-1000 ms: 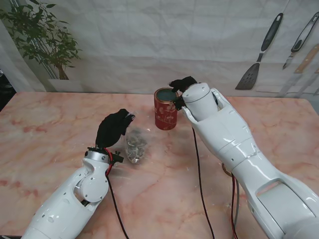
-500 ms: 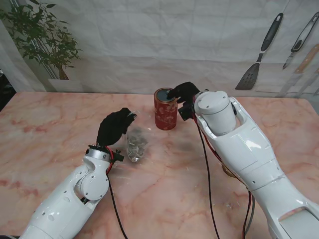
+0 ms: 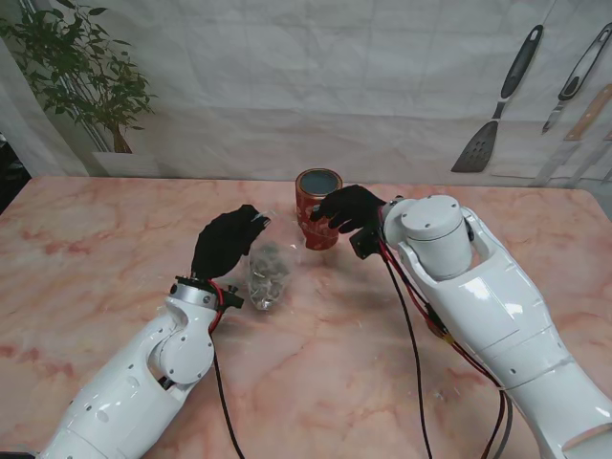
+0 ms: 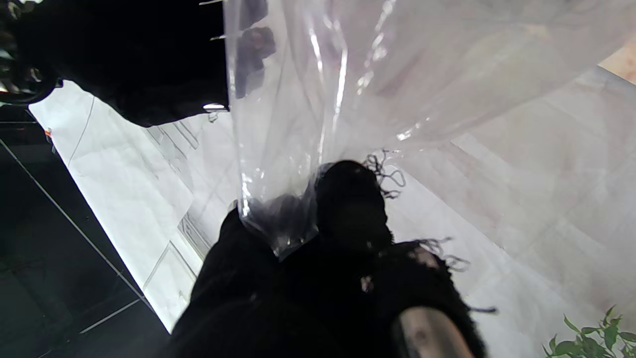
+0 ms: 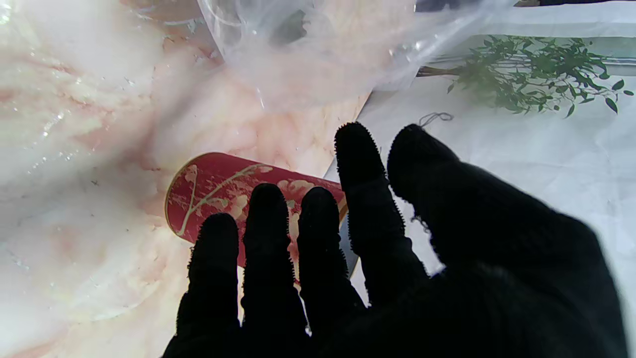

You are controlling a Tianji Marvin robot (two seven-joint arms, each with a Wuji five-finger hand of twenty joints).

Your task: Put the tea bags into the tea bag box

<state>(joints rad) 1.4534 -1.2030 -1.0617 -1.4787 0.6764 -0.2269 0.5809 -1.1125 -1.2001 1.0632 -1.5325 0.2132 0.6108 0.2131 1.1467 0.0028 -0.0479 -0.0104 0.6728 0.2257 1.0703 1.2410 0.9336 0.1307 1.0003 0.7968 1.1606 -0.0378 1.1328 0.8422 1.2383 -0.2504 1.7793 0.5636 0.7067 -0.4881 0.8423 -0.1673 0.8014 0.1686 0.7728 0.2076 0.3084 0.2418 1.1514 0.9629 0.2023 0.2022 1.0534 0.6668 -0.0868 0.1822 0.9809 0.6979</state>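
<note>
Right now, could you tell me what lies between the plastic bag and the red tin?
Only bare marble table, seen in the stand view, separates the plastic bag from the red tin.

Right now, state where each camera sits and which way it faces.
Stand: above the shoulders, looking down at the marble table; both arms show.
Left wrist: along the fingers; left hand pinches the clear bag.
Right wrist: along the open right hand toward the red tin.
All three share the bag.

Bright, even light; blurry wrist views
</note>
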